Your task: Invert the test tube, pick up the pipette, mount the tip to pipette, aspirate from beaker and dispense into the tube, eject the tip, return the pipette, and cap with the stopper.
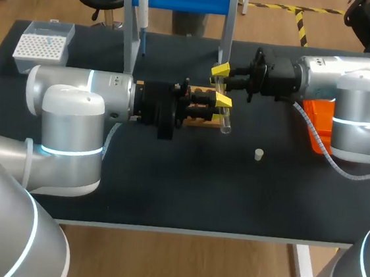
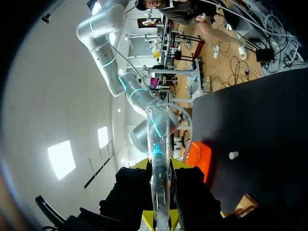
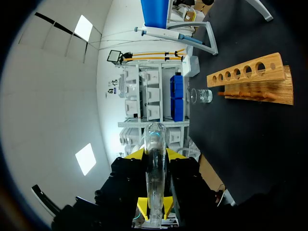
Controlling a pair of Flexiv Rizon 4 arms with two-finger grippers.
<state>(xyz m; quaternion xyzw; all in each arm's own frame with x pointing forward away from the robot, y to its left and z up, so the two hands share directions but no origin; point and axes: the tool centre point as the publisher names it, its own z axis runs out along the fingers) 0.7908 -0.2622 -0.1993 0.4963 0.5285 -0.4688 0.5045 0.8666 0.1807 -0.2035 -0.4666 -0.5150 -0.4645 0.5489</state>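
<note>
A clear glass test tube (image 1: 225, 123) hangs above the middle of the table, over the wooden rack (image 1: 199, 119). My right gripper (image 1: 219, 77) holds its far part and my left gripper (image 1: 221, 106) its middle. In the left wrist view the tube (image 2: 158, 130) runs out between the left gripper's (image 2: 159, 166) fingers, which press it from both sides. The right wrist view shows the same tube (image 3: 155, 134) clamped in the right gripper (image 3: 155, 156). The pipette (image 1: 142, 8) hangs on the blue-topped stand at the back. A small white stopper (image 1: 259, 155) lies on the mat to the right.
A white tip box (image 1: 42, 47) stands at the back left. An orange bin (image 1: 318, 126) sits under my right arm. Beyond the rack (image 3: 250, 79) in the right wrist view stands a glass beaker (image 3: 202, 95). The stand's legs (image 1: 228, 30) rise just behind the grippers.
</note>
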